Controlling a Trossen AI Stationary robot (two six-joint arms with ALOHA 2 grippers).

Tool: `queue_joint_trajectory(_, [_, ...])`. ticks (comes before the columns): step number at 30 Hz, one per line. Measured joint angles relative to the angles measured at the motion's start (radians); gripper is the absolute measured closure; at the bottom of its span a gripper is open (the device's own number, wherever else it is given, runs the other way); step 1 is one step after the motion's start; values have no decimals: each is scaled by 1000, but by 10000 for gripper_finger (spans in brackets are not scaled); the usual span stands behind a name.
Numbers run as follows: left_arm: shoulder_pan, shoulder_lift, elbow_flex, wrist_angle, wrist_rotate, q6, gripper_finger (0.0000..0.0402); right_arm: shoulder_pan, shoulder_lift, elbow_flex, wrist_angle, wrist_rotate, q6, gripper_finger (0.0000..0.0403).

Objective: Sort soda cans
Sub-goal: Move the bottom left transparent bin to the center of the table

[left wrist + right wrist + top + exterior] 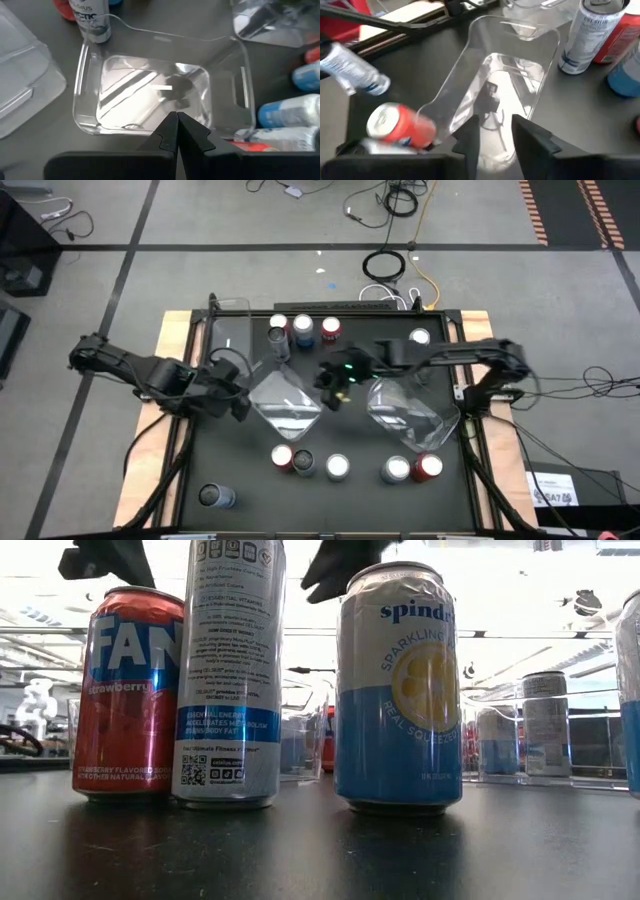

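Fingers, left: the left gripper (pixel 176 131) has its fingers pressed together on nothing, hovering at the edge of the middle clear bin (pixel 285 405).
Fingers, right: the right gripper (pixel 492 131) has its fingers parted with nothing between them, poised over the same bin from the other side.
Bins: the middle bin and the right-hand clear bin (pixel 412 412) both look empty; a third clear bin (pixel 228 330) sits at the far left corner of the bench (pixel 340 500).
Far row of soda cans: four stand behind the middle bin (pixel 303 330), and one alone at the far right (pixel 420 337).
Near row of soda cans: three stand in front of the middle bin (pixel 305 463), two by the right-hand bin (pixel 412 468), one at the near left corner (pixel 213 496).
Progress: judging from the empty bins, sorting has barely begun; every visible can waits outside on the bench.
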Motion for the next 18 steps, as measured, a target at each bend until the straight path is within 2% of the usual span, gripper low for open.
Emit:
queue_joint_trajectory(5, [-27, -39, 0, -2, 1, 51, 384, -29, 203, 222, -146, 0, 9, 228])
queue_joint_trajectory(10, [-41, -78, 0, -68, 4, 80, 384, -48, 361, 342, -165, 1, 8, 175])
queue_joint_trajectory(14, [-43, -109, 0, -139, 4, 103, 384, -74, 451, 411, -172, 4, 48, 152])
queue_joint_trajectory(18, [-43, -142, 0, -166, 5, 147, 384, -99, 512, 440, -185, 4, 106, 145])
